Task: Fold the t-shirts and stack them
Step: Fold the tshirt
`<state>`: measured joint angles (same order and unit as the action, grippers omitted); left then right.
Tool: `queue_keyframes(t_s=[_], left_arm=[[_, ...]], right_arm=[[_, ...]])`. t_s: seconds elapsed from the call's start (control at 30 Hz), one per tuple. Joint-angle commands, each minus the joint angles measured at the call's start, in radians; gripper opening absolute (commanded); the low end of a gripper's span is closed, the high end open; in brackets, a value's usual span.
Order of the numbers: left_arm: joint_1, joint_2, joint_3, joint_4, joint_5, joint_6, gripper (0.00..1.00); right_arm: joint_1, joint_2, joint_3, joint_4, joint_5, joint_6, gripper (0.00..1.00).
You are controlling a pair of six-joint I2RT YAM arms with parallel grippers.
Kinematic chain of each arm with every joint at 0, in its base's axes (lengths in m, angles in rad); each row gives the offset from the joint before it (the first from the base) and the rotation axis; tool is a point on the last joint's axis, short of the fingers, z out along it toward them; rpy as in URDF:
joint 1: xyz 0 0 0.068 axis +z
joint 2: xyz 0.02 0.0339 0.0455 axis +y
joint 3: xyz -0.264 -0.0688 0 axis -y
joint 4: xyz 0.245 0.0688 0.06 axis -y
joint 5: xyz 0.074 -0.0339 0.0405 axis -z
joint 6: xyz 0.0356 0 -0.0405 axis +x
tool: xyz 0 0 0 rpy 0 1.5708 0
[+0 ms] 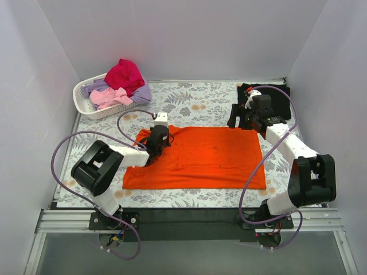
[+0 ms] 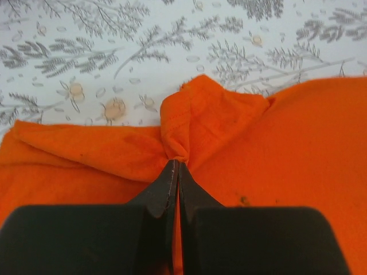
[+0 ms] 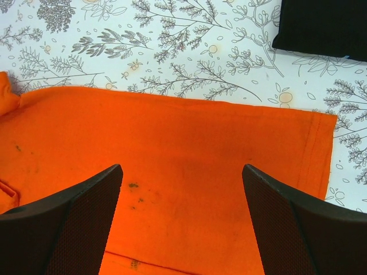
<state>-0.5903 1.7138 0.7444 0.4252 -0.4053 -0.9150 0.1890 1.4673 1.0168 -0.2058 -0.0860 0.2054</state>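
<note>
The orange t-shirt (image 1: 200, 157) lies spread flat in the middle of the table. My left gripper (image 1: 167, 138) is shut on a bunched fold of it at its far left corner; the left wrist view shows the fingertips (image 2: 176, 163) pinching the orange cloth (image 2: 298, 149). My right gripper (image 1: 237, 118) is open and empty, above the shirt's far right part; in the right wrist view (image 3: 182, 172) the orange cloth (image 3: 189, 132) fills the gap between the fingers. A folded black t-shirt (image 1: 276, 94) lies at the back right and also shows in the right wrist view (image 3: 321, 26).
A white slotted basket (image 1: 84, 104) at the back left holds magenta (image 1: 125, 74), pink (image 1: 109, 97) and lavender (image 1: 143, 93) shirts. The grey floral table cloth (image 1: 195, 100) covers the table. White walls close in three sides.
</note>
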Motion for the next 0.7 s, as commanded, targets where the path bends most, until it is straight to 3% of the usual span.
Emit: queue_keyframes(t_s=[0.0, 0.33, 0.5, 0.57, 0.6, 0.67], left_arm=[[-0.063, -0.092, -0.054, 0.020, -0.114, -0.044, 0.00], [-0.161, -0.186, -0.151, -0.048, -0.216, -0.099, 0.00], [-0.206, -0.235, -0.195, -0.167, -0.231, -0.208, 0.00], [-0.223, -0.285, -0.207, -0.230, -0.231, -0.269, 0.16], [-0.235, -0.305, -0.212, -0.241, -0.225, -0.281, 0.29], [-0.240, -0.374, -0.206, -0.278, -0.211, -0.295, 0.67]], right_arm=[[0.000, -0.001, -0.004, 0.046, -0.031, -0.003, 0.77], [0.000, -0.009, -0.015, 0.048, 0.045, -0.014, 0.78], [-0.002, -0.012, -0.015, 0.046, 0.046, -0.015, 0.78], [0.000, -0.012, -0.015, 0.046, 0.048, -0.017, 0.78], [-0.002, -0.012, -0.014, 0.048, 0.048, -0.017, 0.78], [0.000, -0.005, -0.012, 0.046, 0.049, -0.018, 0.78]])
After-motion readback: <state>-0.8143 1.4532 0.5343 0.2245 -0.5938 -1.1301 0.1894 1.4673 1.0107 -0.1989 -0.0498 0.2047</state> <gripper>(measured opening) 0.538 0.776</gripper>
